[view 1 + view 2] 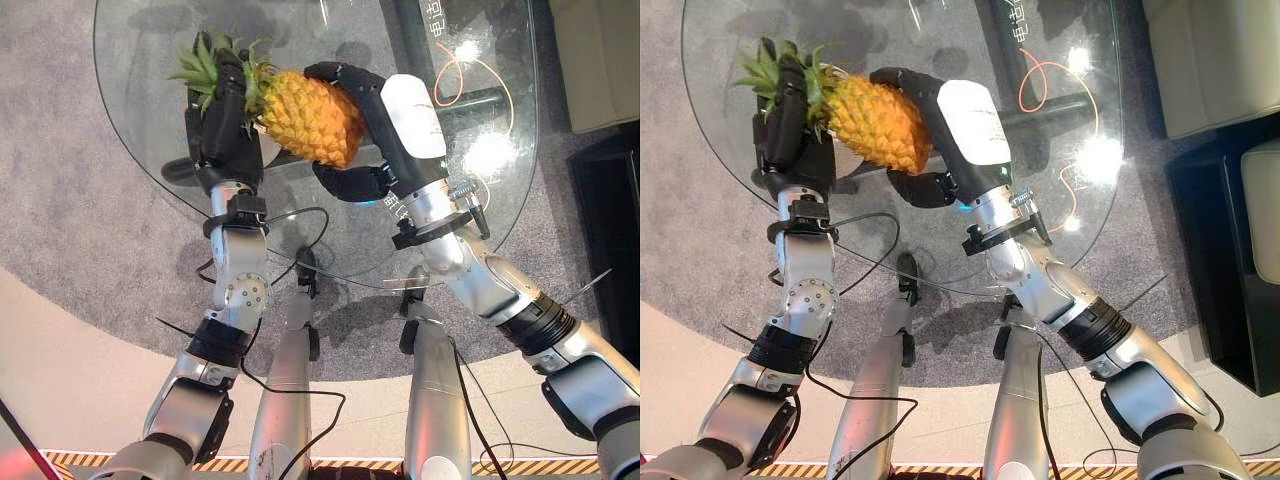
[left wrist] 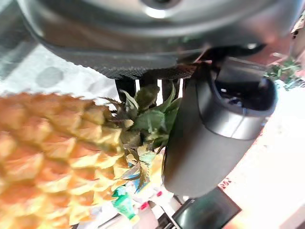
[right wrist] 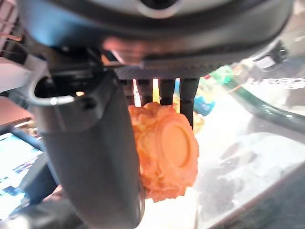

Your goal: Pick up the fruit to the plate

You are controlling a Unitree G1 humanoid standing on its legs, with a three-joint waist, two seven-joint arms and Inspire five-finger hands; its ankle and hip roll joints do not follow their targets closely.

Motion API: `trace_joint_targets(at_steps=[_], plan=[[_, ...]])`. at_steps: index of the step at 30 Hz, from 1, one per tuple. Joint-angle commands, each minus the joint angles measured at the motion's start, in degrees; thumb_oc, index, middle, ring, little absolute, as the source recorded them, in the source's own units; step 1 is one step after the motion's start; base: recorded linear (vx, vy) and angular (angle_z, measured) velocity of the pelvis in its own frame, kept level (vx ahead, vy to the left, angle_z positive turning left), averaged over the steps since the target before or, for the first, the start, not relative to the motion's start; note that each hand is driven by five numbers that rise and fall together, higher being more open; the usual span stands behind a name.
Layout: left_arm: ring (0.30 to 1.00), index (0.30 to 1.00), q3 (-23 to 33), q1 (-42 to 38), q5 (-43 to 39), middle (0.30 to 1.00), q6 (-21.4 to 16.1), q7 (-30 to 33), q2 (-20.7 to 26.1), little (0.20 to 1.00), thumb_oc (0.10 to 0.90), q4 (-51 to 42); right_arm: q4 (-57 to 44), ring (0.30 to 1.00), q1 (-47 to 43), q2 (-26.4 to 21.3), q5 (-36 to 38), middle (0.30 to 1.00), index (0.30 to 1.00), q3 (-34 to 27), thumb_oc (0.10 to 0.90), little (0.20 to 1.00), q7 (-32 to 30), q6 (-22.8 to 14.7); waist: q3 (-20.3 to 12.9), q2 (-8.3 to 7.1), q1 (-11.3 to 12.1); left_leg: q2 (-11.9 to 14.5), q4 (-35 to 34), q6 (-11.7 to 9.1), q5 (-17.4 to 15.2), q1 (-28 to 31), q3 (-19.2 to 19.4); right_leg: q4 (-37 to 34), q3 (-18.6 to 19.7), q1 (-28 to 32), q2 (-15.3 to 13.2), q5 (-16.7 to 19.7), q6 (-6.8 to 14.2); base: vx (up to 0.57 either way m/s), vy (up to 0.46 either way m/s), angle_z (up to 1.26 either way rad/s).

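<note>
Orange-yellow pineapple (image 1: 310, 118) is hanging above the round glass bench (image 1: 500, 200), left robot hand (image 1: 222, 125) curling round its green crown, right robot hand (image 1: 385, 130) clamping its base; both should be moving together, level.

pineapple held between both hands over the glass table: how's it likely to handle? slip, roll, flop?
Pineapple looks rigid; its bumpy rind probably grips well under the right robot hand, curled round the base end. The leafy crown, where the left robot hand holds, may bend or give. Its oval body would likely roll if set sideways on the glass table. Probably heavy, hence two hands.
</note>
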Motion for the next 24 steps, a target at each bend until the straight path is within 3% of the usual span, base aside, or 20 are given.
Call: trace_joint_targets(at_steps=[1, 16, 20, 21, 22, 23, 24], plan=[[0.3, 0.3, 0.73, -6.73, 7.17, 0.3, -7.28, -5.66, 2.79, 0.2, 0.1, -8.86, -7.7, 0.3, -7.87, 0.17, -2.11, 0.3, 0.3, 0.37, 0.1, 0.2, 0.08, -4.93, -1.05, -0.25, -0.06, -3.76, 2.64, 0.96, -6.34, 1.74, 2.13, -13.38, -4.66, 5.69, 2.52, 6.42, 0.41, 0.0, 0.0, 0.0], [0.3, 0.3, 1.35, -7.29, 11.46, 0.3, -8.01, -2.67, 4.24, 0.2, 0.1, -8.2, -7.19, 0.3, -8.14, -0.86, -2.86, 0.3, 0.3, -0.33, 0.1, 0.2, -1.34, -5.23, -1.05, -0.13, -0.19, -3.74, 2.83, 0.92, -6.59, 1.5, 2.11, -13.47, -4.52, 5.47, 2.43, 6.32, 0.45, 0.0, 0.0, 0.0], [0.3, 0.3, 1.47, -7.47, 11.08, 0.3, -8.47, -4.77, 4.3, 0.2, 0.1, -8.07, -7.1, 0.3, -8.04, -0.83, -2.66, 0.3, 0.3, -0.73, 0.1, 0.2, -1.65, -4.51, -1.05, 0.01, -0.31, -3.78, 2.78, 0.83, -7.0, 2.01, 2.18, -13.25, -4.32, 5.77, 2.39, 5.77, 0.5, 0.0, 0.0, 0.0], [0.3, 0.3, 1.55, -7.77, 11.32, 0.3, -8.58, -4.59, 4.36, 0.2, 0.1, -8.04, -7.03, 0.462, -8.13, -0.91, -2.43, 0.462, 0.462, -0.97, 0.289, 0.389, -1.83, -4.51, -1.05, 0.04, -0.34, -3.77, 2.78, 0.88, -6.58, 1.47, 2.19, -13.46, -4.33, 5.33, 2.42, 6.29, 0.42, 0.0, 0.0, 0.0], [0.3, 0.3, 1.55, -7.81, 11.41, 0.3, -8.63, -4.49, 4.36, 0.2, 0.1, -8.0, -7.0, 0.547, -8.09, -0.93, -2.4, 0.547, 0.547, -1.04, 0.388, 0.488, -1.93, -4.52, -1.05, 0.04, -0.34, -3.78, 2.81, 0.87, -6.58, 1.43, 2.2, -13.46, -4.32, 5.29, 2.42, 6.3, 0.42, 0.0, 0.0, 0.0], [0.3, 0.3, 1.67, -7.75, 11.63, 0.3, -8.82, -4.3, 4.42, 0.2, 0.1, -7.92, -6.71, 0.851, -7.84, -0.88, -2.75, 0.851, 0.851, -1.23, 0.742, 0.842, -2.6, -4.57, -1.05, 0.08, -0.35, -3.79, 2.87, 0.84, -6.6, 1.43, 2.17, -13.32, -4.29, 5.21, 2.42, 6.31, 0.44, 0.0, 0.0, 0.0], [0.3, 0.3, 1.87, -7.82, 11.97, 0.3, -9.51, -3.63, 4.52, 0.2, 0.1, -7.62, -6.42, 0.9, -7.5, -0.86, -2.63, 0.9, 0.9, -1.7, 0.8, 0.9, -3.18, -4.39, -1.05, 0.14, -0.46, -3.83, 2.79, 0.89, -6.63, 1.56, 2.17, -13.3, -4.22, 5.23, 2.45, 6.27, 0.42, 0.0, 0.0, 0.0]])
